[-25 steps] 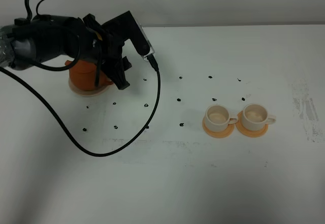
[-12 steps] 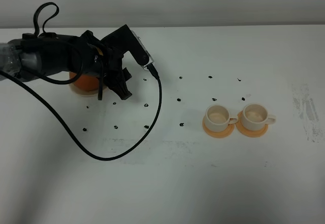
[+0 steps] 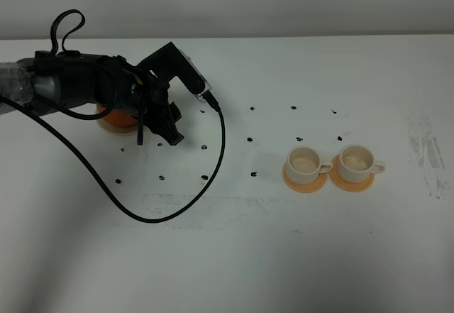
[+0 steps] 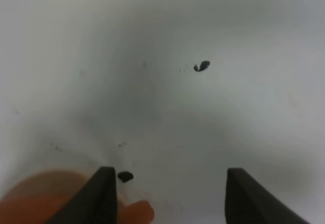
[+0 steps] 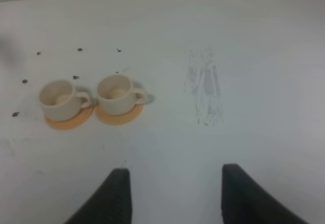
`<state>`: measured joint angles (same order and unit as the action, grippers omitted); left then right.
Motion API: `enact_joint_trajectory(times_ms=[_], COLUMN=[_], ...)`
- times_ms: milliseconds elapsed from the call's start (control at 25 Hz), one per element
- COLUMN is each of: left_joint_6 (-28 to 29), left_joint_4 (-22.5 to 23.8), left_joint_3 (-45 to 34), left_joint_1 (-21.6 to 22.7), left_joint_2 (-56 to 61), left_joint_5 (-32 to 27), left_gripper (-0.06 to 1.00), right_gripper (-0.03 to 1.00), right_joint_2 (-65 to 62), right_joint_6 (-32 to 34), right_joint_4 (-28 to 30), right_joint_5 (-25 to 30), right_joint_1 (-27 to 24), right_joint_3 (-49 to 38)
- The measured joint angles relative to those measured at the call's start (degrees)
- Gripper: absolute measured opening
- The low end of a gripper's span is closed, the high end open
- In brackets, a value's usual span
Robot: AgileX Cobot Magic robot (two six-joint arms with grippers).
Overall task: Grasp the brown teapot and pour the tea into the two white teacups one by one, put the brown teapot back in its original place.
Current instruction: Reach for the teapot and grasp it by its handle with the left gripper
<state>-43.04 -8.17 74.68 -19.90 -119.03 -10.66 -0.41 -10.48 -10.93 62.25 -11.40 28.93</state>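
The brown teapot (image 3: 118, 119) stands at the far left on its beige saucer (image 3: 106, 125), mostly hidden under my left arm. My left gripper (image 3: 167, 131) hangs just right of it, open, with nothing between its fingers. In the left wrist view the gripper (image 4: 172, 198) frames bare table, and the teapot (image 4: 35, 198) is an orange blur beside one finger (image 4: 104, 196). The two white teacups (image 3: 305, 162) (image 3: 354, 160) sit on orange saucers at the right, also seen in the right wrist view (image 5: 60, 96) (image 5: 116, 92). No dark tea shows in them. My right gripper (image 5: 175, 196) is open above the table, short of the cups.
A black cable (image 3: 145, 216) loops from the left arm across the table's front left. Small black dots (image 3: 250, 140) mark the white table between teapot and cups. A grey scuff (image 3: 425, 150) lies at the right edge.
My left arm has dropped lower, its gripper still open. The teapot stays on its saucer. The cups have not moved.
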Motion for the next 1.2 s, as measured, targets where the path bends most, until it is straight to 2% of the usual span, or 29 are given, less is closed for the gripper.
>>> enact_joint_trajectory(times_ms=[200, 1200], left_joint_6=[0.0, 0.7], left_joint_4=[-0.2, 0.1], left_joint_3=[0.0, 0.0], left_joint_1=[0.1, 2.7], left_joint_2=[0.1, 3.1], left_joint_5=[-0.8, -13.6], left_gripper=[0.5, 0.5], right_gripper=[0.43, 0.43], right_joint_2=[0.0, 0.0], right_joint_6=[0.0, 0.0], right_joint_4=[0.0, 0.0], right_joint_5=[0.0, 0.0], right_joint_1=[0.0, 0.0], right_joint_3=[0.0, 0.0])
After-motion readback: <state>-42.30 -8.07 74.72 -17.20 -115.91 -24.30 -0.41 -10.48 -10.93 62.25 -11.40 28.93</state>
